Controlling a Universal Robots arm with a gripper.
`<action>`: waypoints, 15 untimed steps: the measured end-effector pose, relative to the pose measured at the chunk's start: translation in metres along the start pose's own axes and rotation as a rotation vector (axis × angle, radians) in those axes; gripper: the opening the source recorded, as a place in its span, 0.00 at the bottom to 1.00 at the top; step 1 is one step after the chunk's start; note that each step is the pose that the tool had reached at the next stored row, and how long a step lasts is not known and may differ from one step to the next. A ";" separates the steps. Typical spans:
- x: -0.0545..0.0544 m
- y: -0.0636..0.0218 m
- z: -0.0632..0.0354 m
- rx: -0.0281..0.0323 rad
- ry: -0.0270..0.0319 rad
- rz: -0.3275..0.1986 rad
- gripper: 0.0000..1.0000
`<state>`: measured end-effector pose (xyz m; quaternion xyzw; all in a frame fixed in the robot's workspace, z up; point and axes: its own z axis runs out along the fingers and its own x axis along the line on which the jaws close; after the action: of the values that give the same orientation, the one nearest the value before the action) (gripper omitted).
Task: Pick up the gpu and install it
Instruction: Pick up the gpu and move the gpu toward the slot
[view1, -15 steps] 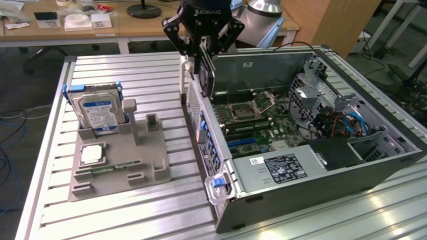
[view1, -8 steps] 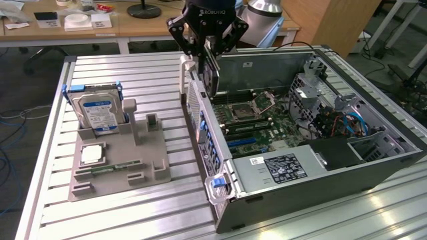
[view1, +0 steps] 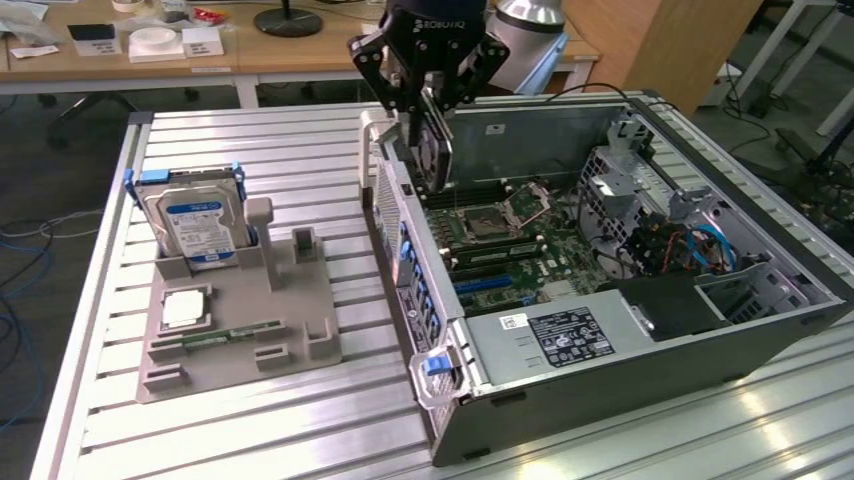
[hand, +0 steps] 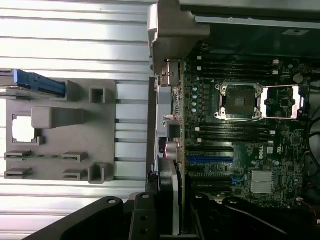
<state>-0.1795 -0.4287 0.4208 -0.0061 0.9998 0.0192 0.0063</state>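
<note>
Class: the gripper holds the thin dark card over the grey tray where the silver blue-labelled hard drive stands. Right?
No: the exterior view shows the gripper holding the thin dark card over the open metal computer case, not the grey tray.

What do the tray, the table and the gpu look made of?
The tray: matte grey, blocky moulded slots; probably plastic. The table: silvery ribbed slats with bright glare; likely bare aluminium. The gpu: thin, dark, rigid card in the gripper, seen nearly edge-on; presumably circuit board, unconfirmed.
</note>
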 end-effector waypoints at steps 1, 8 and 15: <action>-0.001 0.0000 0.0000 0.0000 0.0000 -0.001 0.28; -0.008 -0.0001 0.0003 -0.0002 0.0001 -0.005 0.28; -0.015 -0.0002 0.0005 -0.0003 0.0004 -0.009 0.28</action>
<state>-0.1648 -0.4287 0.4205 -0.0108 0.9997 0.0192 0.0063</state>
